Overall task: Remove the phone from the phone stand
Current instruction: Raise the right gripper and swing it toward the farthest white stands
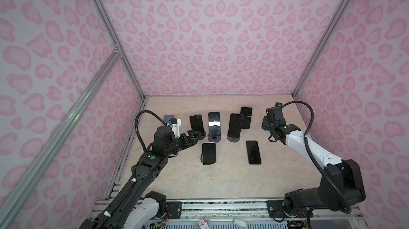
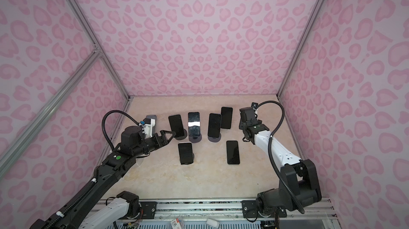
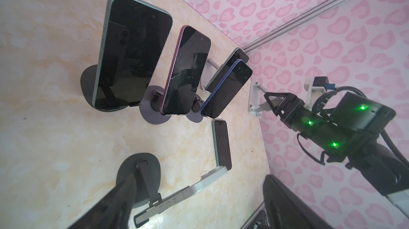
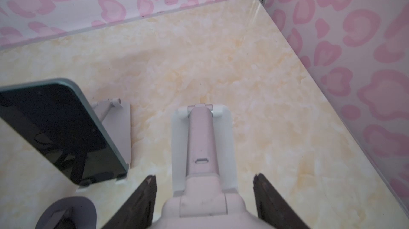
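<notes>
Close to the phone (image 1: 196, 125) with left gripper (image 1: 195, 135) spread, ready to grab it, and right gripper (image 4: 204, 175) at an empty stand (image 4: 223, 141).

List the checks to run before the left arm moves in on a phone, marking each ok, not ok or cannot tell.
1. The left gripper is open and empty: ok.
2. The front phone is seated on its stand: ok.
3. Which phone the left gripper is aimed at: cannot tell.
4. The right gripper is away from the left gripper, at the empty white stand: ok.
5. Whether the right gripper touches that stand: cannot tell.
6. The flat phone lies clear of the stands: ok.
</notes>
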`<move>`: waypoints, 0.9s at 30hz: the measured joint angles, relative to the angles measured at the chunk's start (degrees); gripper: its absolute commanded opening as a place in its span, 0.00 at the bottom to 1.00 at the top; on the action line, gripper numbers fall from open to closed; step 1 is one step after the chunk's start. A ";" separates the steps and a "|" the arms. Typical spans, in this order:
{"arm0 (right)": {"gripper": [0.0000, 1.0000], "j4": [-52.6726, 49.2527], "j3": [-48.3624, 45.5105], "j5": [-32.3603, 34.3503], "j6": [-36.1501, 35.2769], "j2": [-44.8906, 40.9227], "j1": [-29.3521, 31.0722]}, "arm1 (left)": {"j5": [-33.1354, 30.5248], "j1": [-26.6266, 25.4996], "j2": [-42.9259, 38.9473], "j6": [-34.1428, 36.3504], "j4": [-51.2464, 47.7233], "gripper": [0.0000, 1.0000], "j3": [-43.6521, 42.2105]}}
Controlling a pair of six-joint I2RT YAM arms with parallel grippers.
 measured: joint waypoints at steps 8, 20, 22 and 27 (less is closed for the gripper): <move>0.56 -0.63 20.87 -10.08 -6.23 21.27 -6.12 | 0.55 0.00 2.25 0.59 -0.33 0.92 0.09; 0.56 -7.43 34.91 -16.85 -9.92 36.83 -7.58 | 0.85 0.00 4.26 0.85 0.02 0.92 1.07; 0.56 -7.96 35.63 -16.96 -10.60 37.62 -7.61 | 0.92 0.00 4.55 0.90 0.28 0.92 1.07; 0.63 -7.85 35.82 -17.62 -11.10 38.05 -7.69 | 1.05 0.00 5.29 1.03 0.96 0.92 1.51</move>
